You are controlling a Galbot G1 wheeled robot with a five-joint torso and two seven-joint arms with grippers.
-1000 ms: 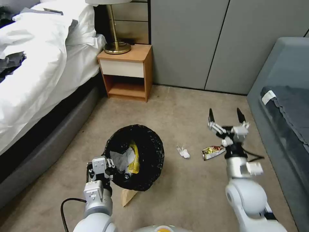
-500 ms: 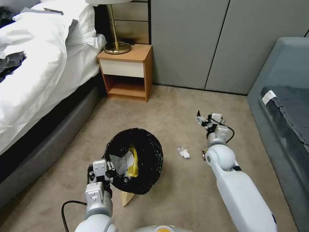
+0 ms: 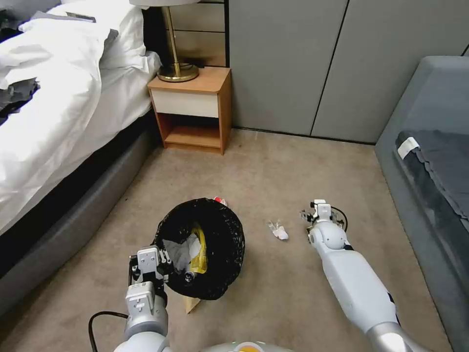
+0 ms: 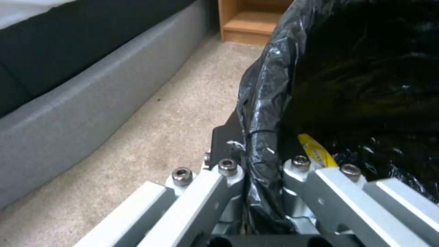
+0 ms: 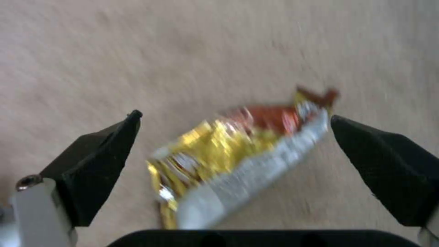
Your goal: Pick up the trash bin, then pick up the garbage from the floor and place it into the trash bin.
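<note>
The trash bin (image 3: 215,244), lined with a crinkly black bag, hangs tilted over the carpet with a yellow wrapper and white tissue inside. My left gripper (image 3: 163,256) is shut on its near rim; in the left wrist view the fingers (image 4: 228,171) pinch the liner (image 4: 263,113). My right arm (image 3: 342,264) reaches down to the floor. Its gripper (image 5: 235,117) is open, one black fingertip on each side of a shiny yellow-and-red snack wrapper (image 5: 238,154) lying on the carpet. A crumpled white tissue (image 3: 277,230) lies between bin and arm.
Brown paper (image 3: 191,304) pokes out under the bin, and a red-and-white scrap (image 3: 220,200) lies behind it. The bed (image 3: 53,122) runs along the left, a wooden nightstand (image 3: 193,110) with a lamp stands at the back, and a grey sofa (image 3: 430,161) is on the right.
My right arm has swung down from a raised pose to the floor over the shiny wrapper. The bin has drifted slightly nearer, uncovering the red-and-white scrap behind it.
</note>
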